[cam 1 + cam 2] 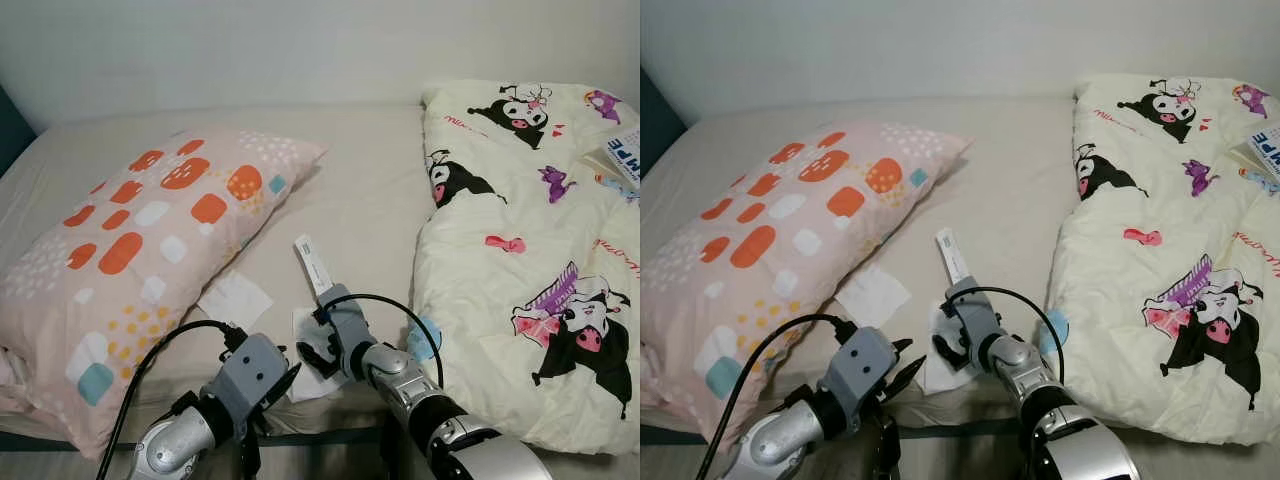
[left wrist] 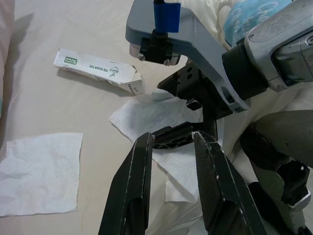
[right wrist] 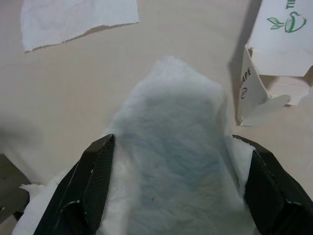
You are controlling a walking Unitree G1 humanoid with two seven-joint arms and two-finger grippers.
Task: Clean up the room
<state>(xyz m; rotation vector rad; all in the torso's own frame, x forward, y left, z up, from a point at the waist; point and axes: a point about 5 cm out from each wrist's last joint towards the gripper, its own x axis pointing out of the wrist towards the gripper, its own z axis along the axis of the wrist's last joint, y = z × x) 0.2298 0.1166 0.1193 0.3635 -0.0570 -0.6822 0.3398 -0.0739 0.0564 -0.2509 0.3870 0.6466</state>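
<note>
Right gripper (image 1: pixel 322 352) lower centre, fingers spread, straddling crumpled tissue (image 3: pixel 171 147) on bed (image 1: pixel 370 200), poised to pinch. Left gripper (image 1: pixel 283 385) beside, spread, empty.

Crumpled white tissue (image 3: pixel 168 147), flat tissue (image 1: pixel 234 298), opened carton (image 1: pixel 312 262) on bed.

Home bedroom: a bed (image 1: pixel 370 200) w/ beige sheet against a plain wall (image 1: pixel 300 50), patterned pillow (image 1: pixel 140 260) w/ orange & white blobs, cartoon-print quilt (image 1: pixel 530 250), plus tissues (image 1: pixel 235 298) & a small carton (image 1: pixel 313 263) lying on the sheet.
</note>
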